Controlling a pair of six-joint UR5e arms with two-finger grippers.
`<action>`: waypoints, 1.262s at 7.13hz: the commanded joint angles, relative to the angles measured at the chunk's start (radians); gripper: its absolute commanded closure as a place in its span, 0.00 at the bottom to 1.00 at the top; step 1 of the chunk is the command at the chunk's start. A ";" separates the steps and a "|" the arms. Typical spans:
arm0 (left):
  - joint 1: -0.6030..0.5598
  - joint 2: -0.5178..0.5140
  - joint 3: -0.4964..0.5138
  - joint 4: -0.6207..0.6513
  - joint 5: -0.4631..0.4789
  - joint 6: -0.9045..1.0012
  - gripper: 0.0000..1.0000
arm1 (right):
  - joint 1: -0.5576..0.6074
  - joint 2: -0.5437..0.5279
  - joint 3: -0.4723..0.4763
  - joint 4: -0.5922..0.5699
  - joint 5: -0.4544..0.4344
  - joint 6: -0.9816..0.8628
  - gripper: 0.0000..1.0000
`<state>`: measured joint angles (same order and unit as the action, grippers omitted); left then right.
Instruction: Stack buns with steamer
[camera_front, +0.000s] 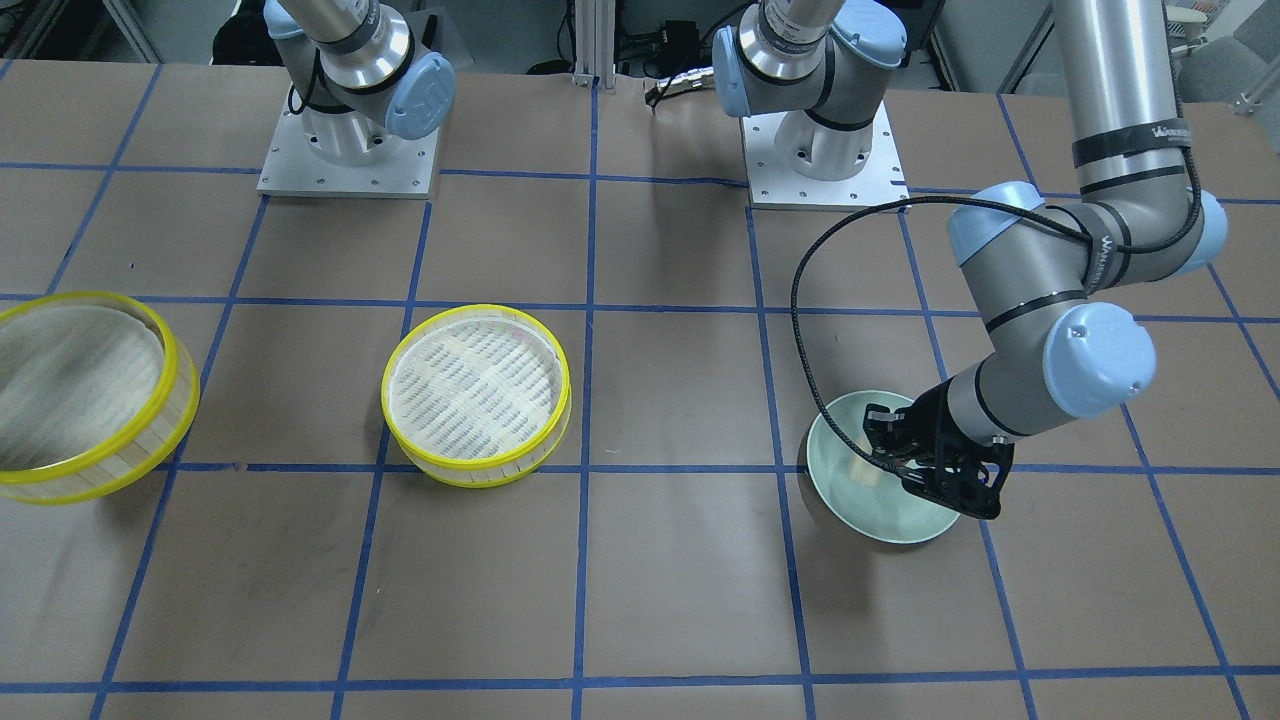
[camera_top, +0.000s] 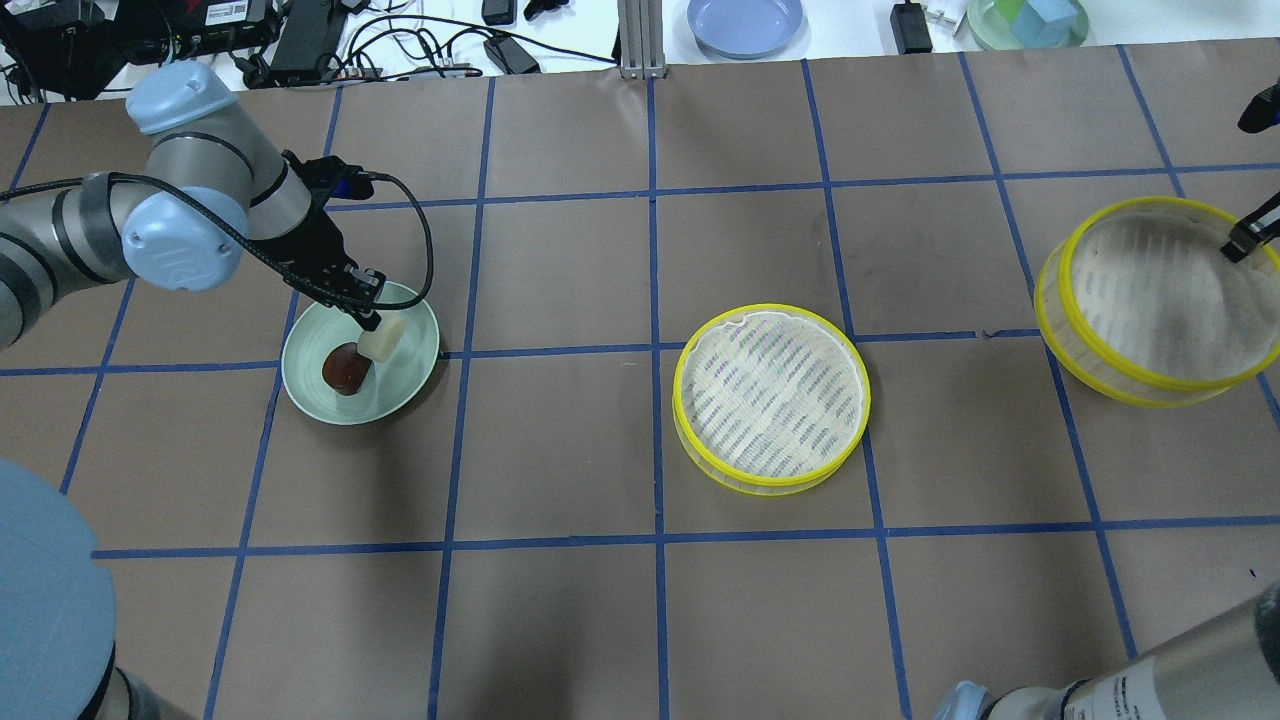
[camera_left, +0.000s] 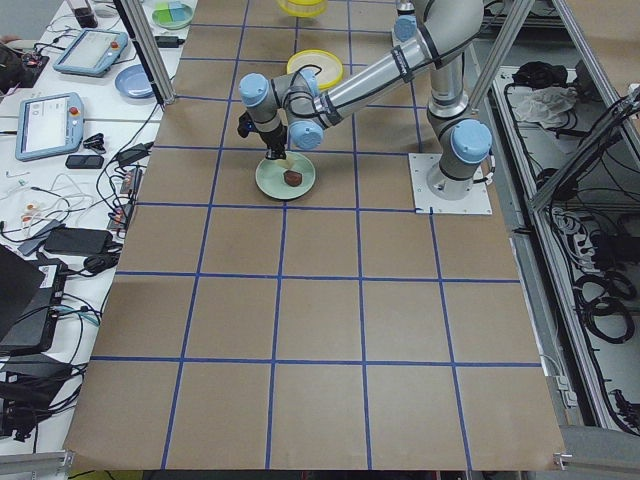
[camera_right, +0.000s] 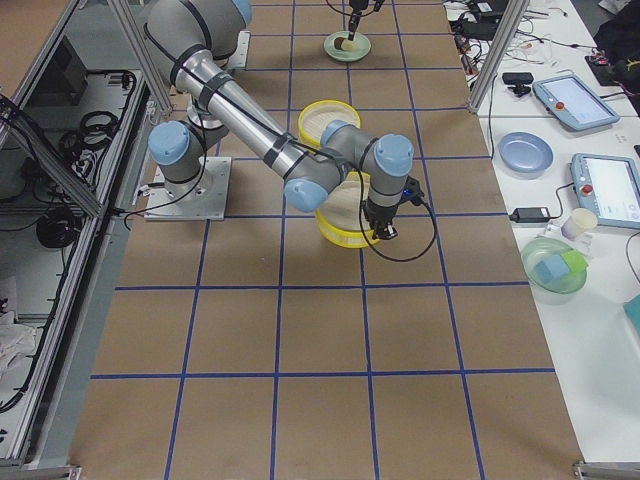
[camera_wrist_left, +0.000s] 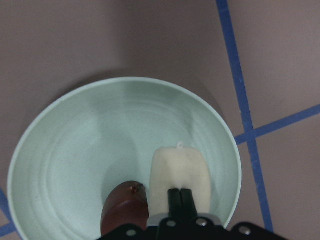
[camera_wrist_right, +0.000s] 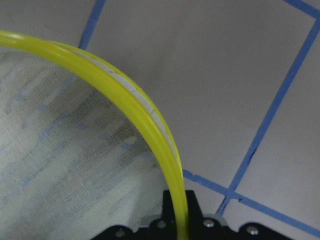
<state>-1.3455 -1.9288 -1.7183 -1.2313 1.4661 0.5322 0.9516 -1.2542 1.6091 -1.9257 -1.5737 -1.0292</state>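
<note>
The cream bun (camera_top: 381, 342) and the reddish-brown bun (camera_top: 344, 368) are on the pale green plate (camera_top: 405, 385) at the left. My left gripper (camera_top: 368, 318) reaches down into the plate and is shut on the cream bun (camera_wrist_left: 180, 170), with the brown bun (camera_wrist_left: 125, 207) beside it. One steamer basket (camera_top: 770, 395) sits flat mid-table and holds nothing. My right gripper (camera_top: 1240, 245) is shut on the yellow rim (camera_wrist_right: 125, 95) of the second steamer basket (camera_top: 1150, 300), which is tilted and blurred at the far right.
Both arm bases (camera_front: 348, 150) (camera_front: 825, 150) stand at the robot's edge of the table. A blue plate (camera_top: 745, 22) and a green dish with blocks (camera_top: 1028, 20) lie beyond the far edge. Blue tape lines grid the brown table.
</note>
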 joint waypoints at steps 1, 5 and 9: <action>-0.010 0.055 0.067 -0.100 -0.016 -0.097 1.00 | 0.097 -0.118 0.003 0.158 -0.006 0.194 1.00; -0.225 0.122 0.092 -0.111 -0.156 -0.462 1.00 | 0.193 -0.191 0.055 0.237 -0.069 0.372 1.00; -0.482 0.099 0.077 0.031 -0.265 -0.808 1.00 | 0.233 -0.218 0.068 0.241 -0.068 0.399 1.00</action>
<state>-1.7525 -1.8120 -1.6315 -1.2639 1.2370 -0.1733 1.1807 -1.4713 1.6754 -1.6846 -1.6419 -0.6316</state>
